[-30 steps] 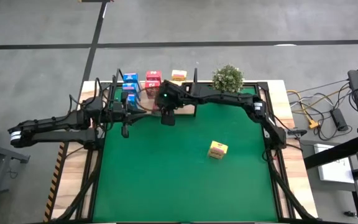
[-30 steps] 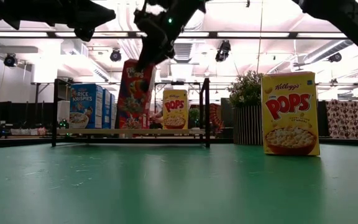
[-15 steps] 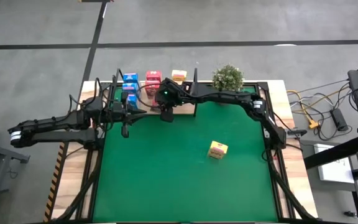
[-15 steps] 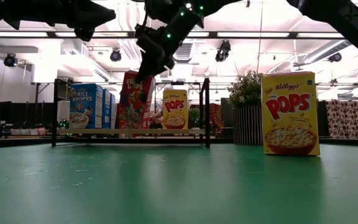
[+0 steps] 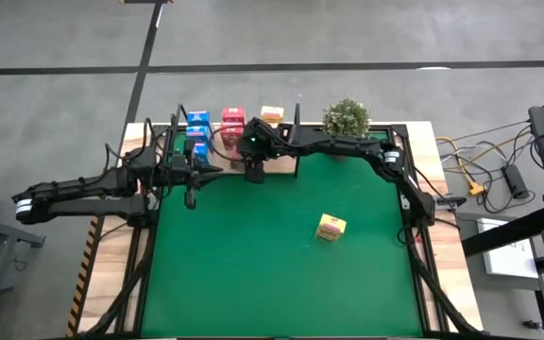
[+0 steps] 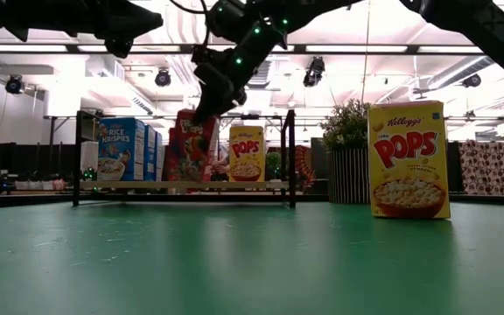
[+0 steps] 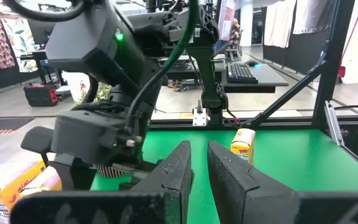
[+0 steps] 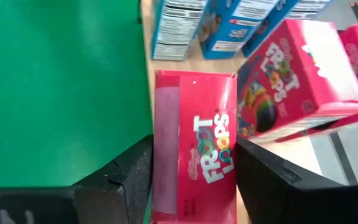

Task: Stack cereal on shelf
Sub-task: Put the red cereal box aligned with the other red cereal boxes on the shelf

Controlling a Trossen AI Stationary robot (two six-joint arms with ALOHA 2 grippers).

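My right gripper (image 5: 253,168) reaches over the shelf (image 6: 182,185) at the table's far edge and is shut on a red cereal box (image 8: 194,155), which stands nearly upright on the plank (image 6: 191,147). On the same plank stand blue cereal boxes (image 6: 121,149), two other red boxes (image 8: 291,74) and a yellow box (image 6: 247,153). One more yellow cereal box (image 5: 331,227) stands on the green mat. My left gripper (image 7: 197,168) hovers shut at the table's left, level, with nothing in it. My right gripper has the red box's upper end (image 8: 194,205) between its two fingers (image 8: 126,177), one finger on each of two opposite faces. It comes slanting down from the table's right side. The box's lower end is at the shelf plank (image 6: 189,179), almost upright.
A potted green plant (image 5: 347,118) stands right of the shelf at the far edge. The shelf's black end frames (image 6: 290,157) rise at both ends. The green mat (image 5: 272,274) stretches wide toward the near edge, with wooden strips at its sides.
My right gripper has gone down and toward the far edge with the red box. The box, tilted and nearer a second ago, has come almost upright on the shelf plank beside the blue boxes.
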